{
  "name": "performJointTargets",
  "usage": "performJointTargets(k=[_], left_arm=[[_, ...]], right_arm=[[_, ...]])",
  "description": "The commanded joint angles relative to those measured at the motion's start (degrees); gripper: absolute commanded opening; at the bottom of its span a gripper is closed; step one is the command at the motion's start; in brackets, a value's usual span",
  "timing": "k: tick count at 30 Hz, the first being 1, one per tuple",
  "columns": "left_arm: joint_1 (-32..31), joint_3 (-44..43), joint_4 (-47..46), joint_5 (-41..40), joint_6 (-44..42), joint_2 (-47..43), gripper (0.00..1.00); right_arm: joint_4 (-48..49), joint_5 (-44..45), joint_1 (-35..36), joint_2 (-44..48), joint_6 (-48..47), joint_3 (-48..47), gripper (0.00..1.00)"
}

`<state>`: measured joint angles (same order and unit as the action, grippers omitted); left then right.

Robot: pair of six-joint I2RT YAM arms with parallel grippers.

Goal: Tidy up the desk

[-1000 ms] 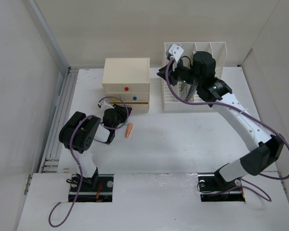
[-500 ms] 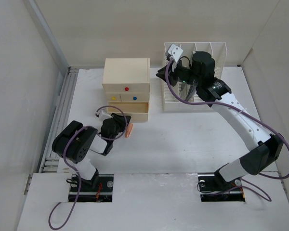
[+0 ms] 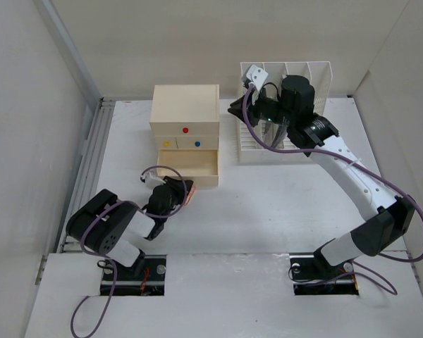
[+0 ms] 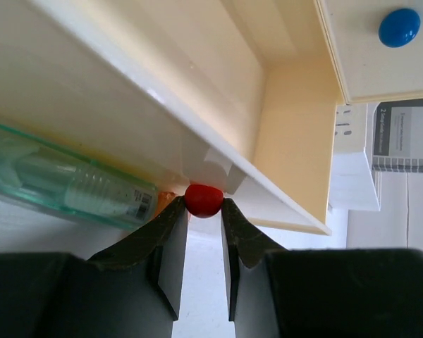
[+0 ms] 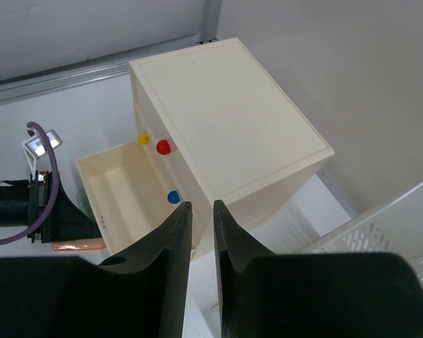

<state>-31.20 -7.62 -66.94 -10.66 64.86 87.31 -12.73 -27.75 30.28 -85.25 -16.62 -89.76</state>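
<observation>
The desk is a wide white tabletop. At its back stands a cream drawer box. The box's bottom drawer is pulled out and looks empty inside. My left gripper is shut on that drawer's red knob, low over the desk in front of the box. My right gripper hangs high by the white file rack. Its jaws stand a narrow slit apart with nothing between them. It looks down on the box and the open drawer.
A green see-through object lies along the drawer front, with a small peach-coloured item beside my left fingers. The two upper drawers, with yellow and blue knobs, are closed. Pale walls enclose the desk.
My left arm has drawn back toward the near edge with the red knob, sliding the bottom drawer out. The right arm has not moved.
</observation>
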Motion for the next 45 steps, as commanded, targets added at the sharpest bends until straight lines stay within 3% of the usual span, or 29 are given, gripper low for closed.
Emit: performJointTargets(k=[1, 13, 26, 31, 36, 45], left_arm=[[-2.72, 2.08, 3.74, 0.38, 1.06, -3.63, 0.04], [-0.97, -9.33, 17.44, -1.03, -2.11, -2.93, 0.05], [1.67, -14.53, 20.44, -0.42, -5.62, -1.7, 0.09], [2.2, -12.6, 22.54, -0.42, -6.76, -7.57, 0.19], [-0.79, -9.35, 27.72, -2.87, -8.16, -18.47, 0.4], [-3.07, -8.29, 41.96, 1.16, -9.23, -37.0, 0.44]], right_arm=[[3.24, -1.43, -0.31, 1.05, 0.89, 0.02, 0.24], [3.24, -2.48, -0.31, 1.05, 0.89, 0.02, 0.24], [3.24, -2.49, -0.31, 1.05, 0.89, 0.02, 0.24], [3.24, -3.71, -0.31, 0.44, 0.89, 0.02, 0.24], [3.24, -4.95, -0.31, -0.09, 0.28, 0.02, 0.24], [1.66, -8.1, -0.31, -1.67, -0.25, -0.5, 0.25]])
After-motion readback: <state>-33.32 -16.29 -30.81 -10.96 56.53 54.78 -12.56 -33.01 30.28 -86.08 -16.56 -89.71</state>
